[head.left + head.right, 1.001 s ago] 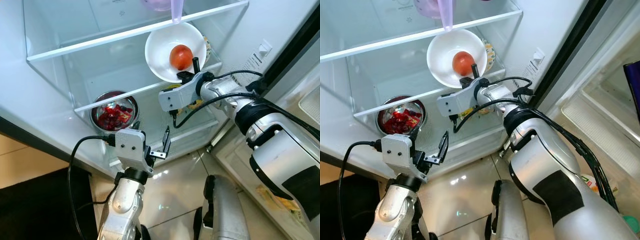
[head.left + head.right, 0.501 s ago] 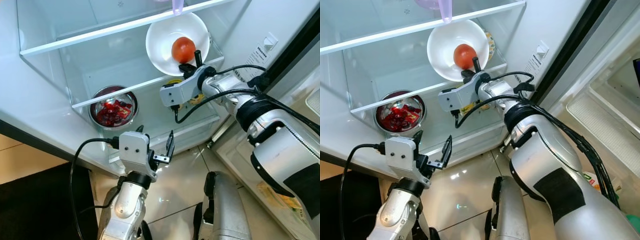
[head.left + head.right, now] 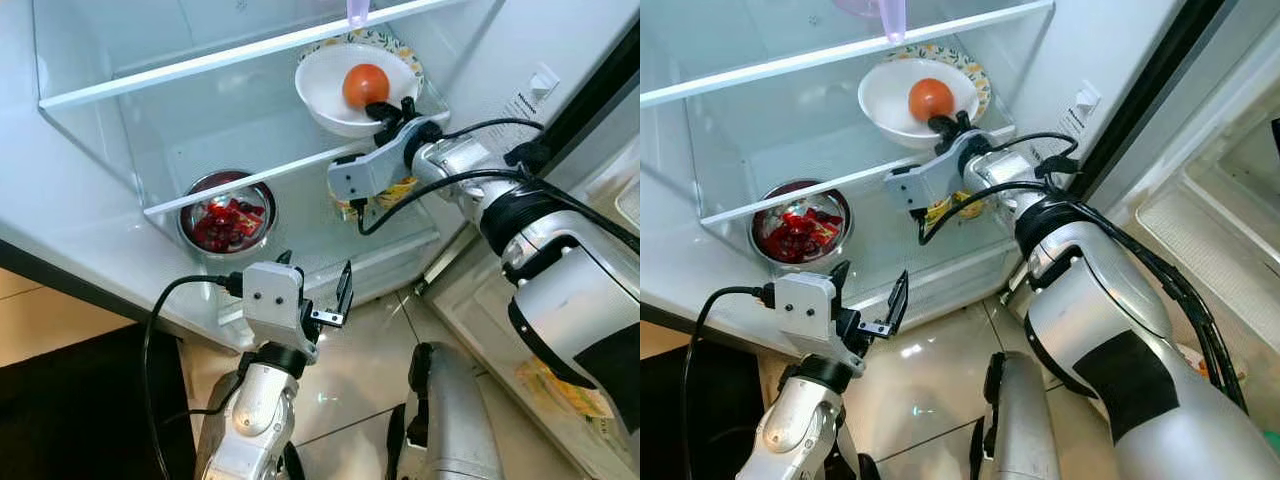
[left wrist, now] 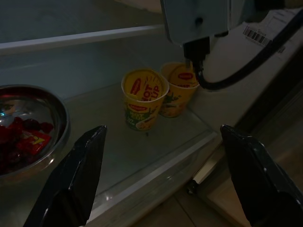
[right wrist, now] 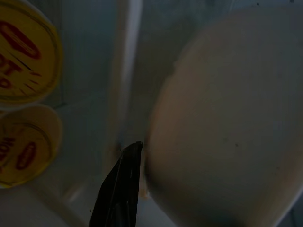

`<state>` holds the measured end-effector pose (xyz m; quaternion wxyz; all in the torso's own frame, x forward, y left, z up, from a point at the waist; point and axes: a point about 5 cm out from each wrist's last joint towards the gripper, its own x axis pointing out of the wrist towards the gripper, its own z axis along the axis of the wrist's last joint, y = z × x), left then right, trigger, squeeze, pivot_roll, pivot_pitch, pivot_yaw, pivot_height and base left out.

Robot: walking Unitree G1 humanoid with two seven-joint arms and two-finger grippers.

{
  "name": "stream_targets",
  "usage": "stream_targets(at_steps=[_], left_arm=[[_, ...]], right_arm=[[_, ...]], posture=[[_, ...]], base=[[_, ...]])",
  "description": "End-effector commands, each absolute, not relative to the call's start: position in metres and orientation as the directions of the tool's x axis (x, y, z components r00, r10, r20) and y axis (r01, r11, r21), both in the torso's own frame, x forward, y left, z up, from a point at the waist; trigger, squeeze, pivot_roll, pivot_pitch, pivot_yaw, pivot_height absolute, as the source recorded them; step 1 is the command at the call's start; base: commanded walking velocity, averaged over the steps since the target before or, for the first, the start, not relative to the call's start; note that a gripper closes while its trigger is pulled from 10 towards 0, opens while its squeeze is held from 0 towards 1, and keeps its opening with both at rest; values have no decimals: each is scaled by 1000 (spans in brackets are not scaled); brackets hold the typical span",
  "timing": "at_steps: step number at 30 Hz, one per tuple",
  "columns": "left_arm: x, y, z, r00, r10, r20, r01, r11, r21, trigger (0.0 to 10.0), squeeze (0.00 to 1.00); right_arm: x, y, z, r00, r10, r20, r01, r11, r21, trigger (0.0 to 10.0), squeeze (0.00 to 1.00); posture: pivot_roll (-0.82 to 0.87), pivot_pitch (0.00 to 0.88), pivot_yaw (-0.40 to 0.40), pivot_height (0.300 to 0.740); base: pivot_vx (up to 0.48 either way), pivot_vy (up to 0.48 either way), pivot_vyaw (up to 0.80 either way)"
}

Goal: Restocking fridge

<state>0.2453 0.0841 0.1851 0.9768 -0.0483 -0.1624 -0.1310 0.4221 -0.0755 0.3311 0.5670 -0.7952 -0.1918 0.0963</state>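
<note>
From the head views, the right gripper [image 3: 392, 106] pinches the rim of the white bowl [image 3: 335, 92], tomato [image 3: 365, 85] inside, on the middle glass shelf [image 3: 250, 178]. Best let go gently, then back out level.

The left wrist view shows the left gripper's fingers [image 4: 71, 179] spread wide, empty, facing two yellow cups [image 4: 144, 97] (steel bowl [image 4: 28, 137] beside).

The right wrist view shows one finger [image 5: 120, 189] against the bowl's side.

Two bowls [image 3: 352, 88] – two cups [image 4: 145, 98]

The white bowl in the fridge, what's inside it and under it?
Inside the white bowl sits one tomato. A patterned plate shows beneath its far rim; the bowl hides the rest.
</note>
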Motion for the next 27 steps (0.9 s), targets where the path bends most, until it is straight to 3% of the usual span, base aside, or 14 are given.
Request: stream_targets(at_steps=[1,14,15,16,17,18,21,22,23,24,25,27], left_arm=[[244,80,182,921,-230,314,273,957,-100,10000,0],[247,73,180,912,-255,321,301,948,-102,10000,0],[247,73,180,912,-255,321,301,948,-101,10000,0],[247,73,180,912,-256,321,301,948,-101,10000,0],[247,73,180,912,-256,321,301,948,-101,10000,0],[247,73,180,912,-256,321,302,948,-100,10000,0],[248,73,180,911,-257,323,302,948,-97,10000,0],[248,74,180,911,-257,324,302,948,-97,10000,0],[248,74,180,911,-257,324,302,948,-97,10000,0],[248,74,180,910,-257,325,302,949,-96,10000,0],[249,74,181,910,-257,326,302,948,-95,10000,0],[249,73,181,909,-258,327,303,948,-95,10000,0]], right_arm=[[423,-78,335,914,396,84,210,-287,-935,10000,0],[423,-80,341,917,382,110,215,-243,-946,10000,0],[423,-81,342,918,380,115,219,-244,-945,8745,0],[423,-81,343,918,379,118,221,-243,-944,4902,0],[423,-81,343,918,379,118,221,-243,-944,4902,0],[423,-82,344,919,376,122,225,-242,-944,0,0],[423,-82,346,920,372,126,227,-241,-944,0,0],[423,-82,346,920,371,126,226,-241,-944,1608,0],[423,-82,346,920,371,126,226,-241,-944,1608,0],[423,-82,346,920,371,125,225,-241,-944,8549,0],[423,-82,346,920,371,126,226,-239,-945,10000,0],[423,-82,346,920,370,128,227,-237,-945,10000,0]], posture=[[79,491,4,480],[74,446,11,480],[75,445,12,480],[75,444,12,480],[75,444,12,480],[76,440,11,480],[77,440,11,480],[80,436,11,480],[80,436,11,480],[80,436,11,480],[80,436,11,480],[80,436,11,480]], base=[[0,0,0],[0,0,0],[0,0,0],[0,0,0],[0,0,0],[0,0,0],[0,0,0],[0,0,0],[0,0,0],[0,0,0],[0,0,0],[0,0,0]])
